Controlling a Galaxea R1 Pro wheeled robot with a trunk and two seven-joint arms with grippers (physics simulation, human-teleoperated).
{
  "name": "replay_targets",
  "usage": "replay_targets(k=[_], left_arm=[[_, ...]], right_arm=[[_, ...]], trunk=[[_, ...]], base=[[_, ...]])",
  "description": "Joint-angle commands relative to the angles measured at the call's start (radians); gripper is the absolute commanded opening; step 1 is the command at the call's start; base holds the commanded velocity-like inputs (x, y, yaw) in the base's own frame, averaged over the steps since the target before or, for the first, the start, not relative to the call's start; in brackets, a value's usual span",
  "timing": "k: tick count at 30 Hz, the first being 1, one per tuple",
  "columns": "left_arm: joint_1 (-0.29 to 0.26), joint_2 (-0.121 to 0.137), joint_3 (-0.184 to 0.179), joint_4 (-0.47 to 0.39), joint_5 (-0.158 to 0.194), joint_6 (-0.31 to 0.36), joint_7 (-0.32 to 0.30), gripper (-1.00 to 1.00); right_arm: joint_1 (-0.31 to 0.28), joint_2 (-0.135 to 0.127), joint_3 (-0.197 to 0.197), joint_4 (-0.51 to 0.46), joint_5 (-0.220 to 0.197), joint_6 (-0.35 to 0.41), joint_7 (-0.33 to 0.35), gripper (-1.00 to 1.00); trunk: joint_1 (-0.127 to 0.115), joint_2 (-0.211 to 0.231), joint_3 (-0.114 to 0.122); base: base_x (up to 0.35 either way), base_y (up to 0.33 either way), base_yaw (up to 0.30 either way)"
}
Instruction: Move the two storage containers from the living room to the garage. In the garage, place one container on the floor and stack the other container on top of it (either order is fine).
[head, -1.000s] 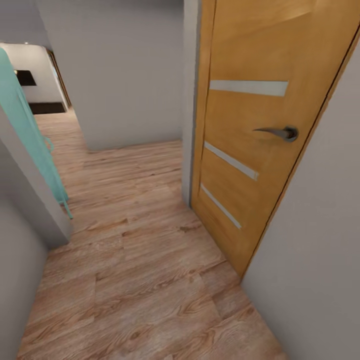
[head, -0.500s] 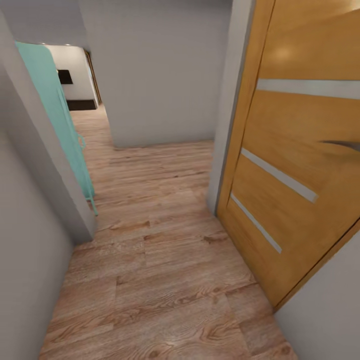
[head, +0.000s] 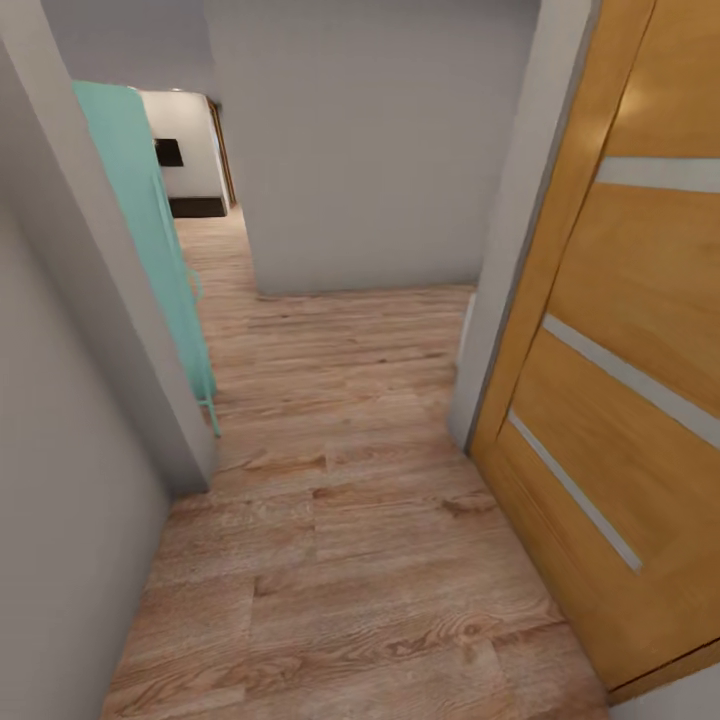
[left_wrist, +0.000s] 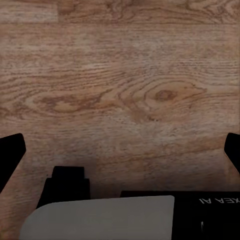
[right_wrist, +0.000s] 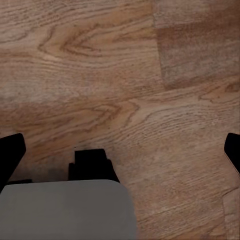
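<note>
From where I stand the robot is in a narrow hallway, on its way and carrying nothing. The wood plank floor (head: 350, 480) runs ahead toward twelve o'clock, a grey wall (head: 360, 150) blocks the far end, and the passage bends off toward eleven o'clock, where a brighter room (head: 185, 150) shows beyond a teal door (head: 150, 240). At three o'clock an orange wooden door (head: 620, 380) stands just beside the path.

I judge the step to be driving toward the living room, and doing it well means holding the middle of the planks, keeping off the orange door's edge and the grey corner at nine o'clock, then turning gently toward eleven.

The left gripper (left_wrist: 120, 150) hangs over bare planks with its fingers spread wide, holding and touching nothing. The right gripper (right_wrist: 120, 150) is likewise spread wide and unloaded above the floor. Neither storage container is anywhere I can see.
</note>
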Motion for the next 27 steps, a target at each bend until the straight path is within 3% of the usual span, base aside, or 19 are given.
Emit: replay_targets(k=[1, 27], left_arm=[[-0.001, 0.000, -0.008, 0.001, 0.010, -0.003, -0.004, 1.00], [-0.001, 0.000, -0.008, 0.001, 0.010, -0.003, -0.004, 1.00]], right_arm=[[-0.001, 0.000, 0.009, 0.001, -0.010, -0.004, -0.003, 1.00], [-0.001, -0.001, 0.009, 0.001, -0.010, -0.004, -0.003, 1.00]], trunk=[[0.001, 0.000, -0.001], [0.001, 0.000, -0.001]], base=[[0.337, 0.011, 0.012], [0.339, 0.001, 0.002]])
